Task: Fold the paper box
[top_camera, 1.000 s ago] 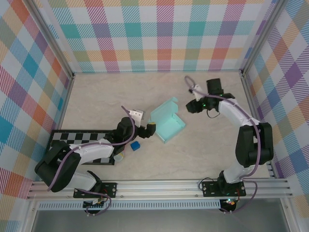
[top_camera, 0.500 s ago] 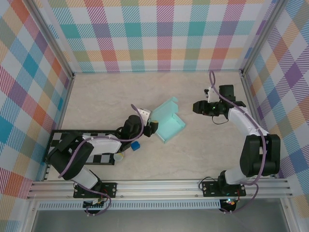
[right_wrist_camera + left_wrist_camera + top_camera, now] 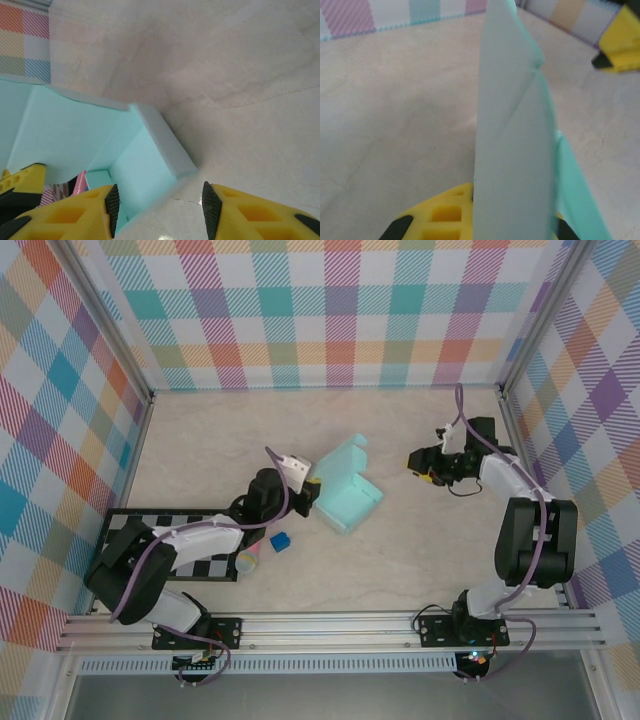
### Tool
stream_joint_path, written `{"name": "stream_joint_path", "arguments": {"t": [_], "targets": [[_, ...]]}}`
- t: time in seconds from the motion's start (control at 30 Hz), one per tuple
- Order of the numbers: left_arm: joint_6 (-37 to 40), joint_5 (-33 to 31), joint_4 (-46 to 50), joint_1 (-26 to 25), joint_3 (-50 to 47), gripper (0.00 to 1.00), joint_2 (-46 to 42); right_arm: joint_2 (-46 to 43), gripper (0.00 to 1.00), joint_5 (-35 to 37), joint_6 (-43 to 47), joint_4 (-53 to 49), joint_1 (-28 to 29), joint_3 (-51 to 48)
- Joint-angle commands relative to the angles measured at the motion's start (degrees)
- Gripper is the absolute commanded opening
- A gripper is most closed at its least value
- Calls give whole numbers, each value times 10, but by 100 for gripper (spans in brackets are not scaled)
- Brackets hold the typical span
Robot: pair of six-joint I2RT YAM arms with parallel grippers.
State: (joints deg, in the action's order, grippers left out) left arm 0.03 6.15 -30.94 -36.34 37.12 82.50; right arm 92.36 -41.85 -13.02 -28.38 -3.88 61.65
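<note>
The paper box (image 3: pixel 350 498) is pale mint card, lying mid-table with its tray open and its lid panel raised at the back. My left gripper (image 3: pixel 312 490) is at the box's left edge. In the left wrist view a card panel (image 3: pixel 515 125) stands upright and edge-on, and the left gripper (image 3: pixel 477 187) is shut on it. One yellow finger (image 3: pixel 440 215) presses against the panel's left face. My right gripper (image 3: pixel 418 462) hovers right of the box and apart from it. In the right wrist view the right gripper (image 3: pixel 160 192) is open, looking into the box's hollow (image 3: pixel 140 175).
A tiny dark blue cube (image 3: pixel 280 540) lies just in front of the left arm. A black-and-white checkered board (image 3: pixel 170 525) lies at the left, with a small yellow-pink object (image 3: pixel 245 562) at its right end. Plaid walls and metal posts (image 3: pixel 505 400) fence the table.
My left gripper has moved right onto the box's left edge and closed on the card. The right gripper has drawn back to the right, away from the box.
</note>
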Motion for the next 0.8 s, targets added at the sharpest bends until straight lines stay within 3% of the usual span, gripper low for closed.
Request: {"name": "stream_joint_path", "arguments": {"t": [0.0,0.1,0.33,0.53,0.77], "targets": [[6,71,4,36,37,0,-42,22,53,-74,-2,-69,-5,39],[8,119,26,52,61,0,-59,59,53,-113,-27,-115,-5,64],[15,204,41,62,101,0,-76,48,59,-282,-121,21,-1,14],[29,236,49,61,117,0,-71,16,70,-325,-191,106,3,-10],[20,252,37,60,132,0,-60,12,71,-349,-178,81,39,4]]}}
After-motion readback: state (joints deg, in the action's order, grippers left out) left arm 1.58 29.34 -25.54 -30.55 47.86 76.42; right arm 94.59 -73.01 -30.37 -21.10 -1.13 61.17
